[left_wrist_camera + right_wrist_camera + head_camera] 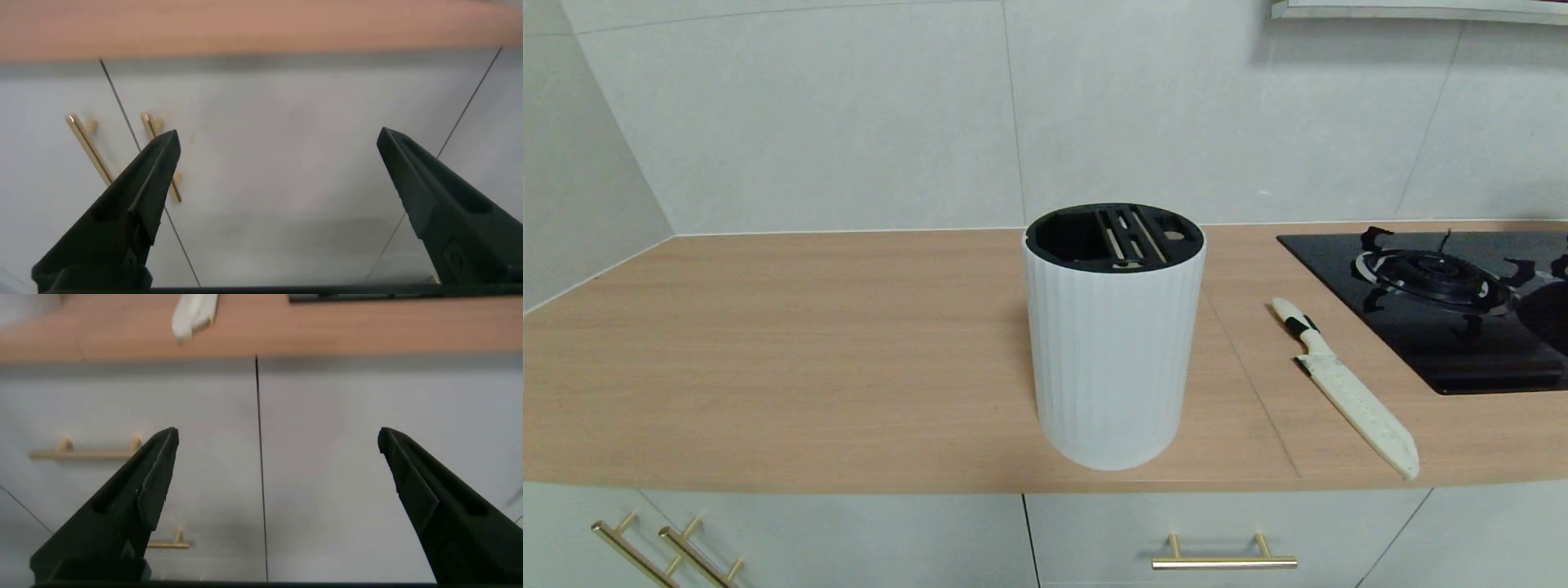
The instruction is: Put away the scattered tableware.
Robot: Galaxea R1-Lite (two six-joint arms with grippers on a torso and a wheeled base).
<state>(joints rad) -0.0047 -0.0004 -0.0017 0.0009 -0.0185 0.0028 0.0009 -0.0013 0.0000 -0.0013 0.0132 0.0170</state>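
On counter — knife flat, right of white holder (upright); left hand, right hand both spread wide

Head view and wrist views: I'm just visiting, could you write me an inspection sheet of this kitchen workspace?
Surface: wooden countertop, one seam running front to back.
Job's things: cream knife lies flat, apart from and right of the upright white ribbed holder; blade tip near the front edge.
Clutter: nothing seen.
Grippers: left gripper and right gripper both open, holding nothing, low before the cabinet doors.
Cables: nothing seen.
Surroundings: black gas hob at right, tiled wall behind.
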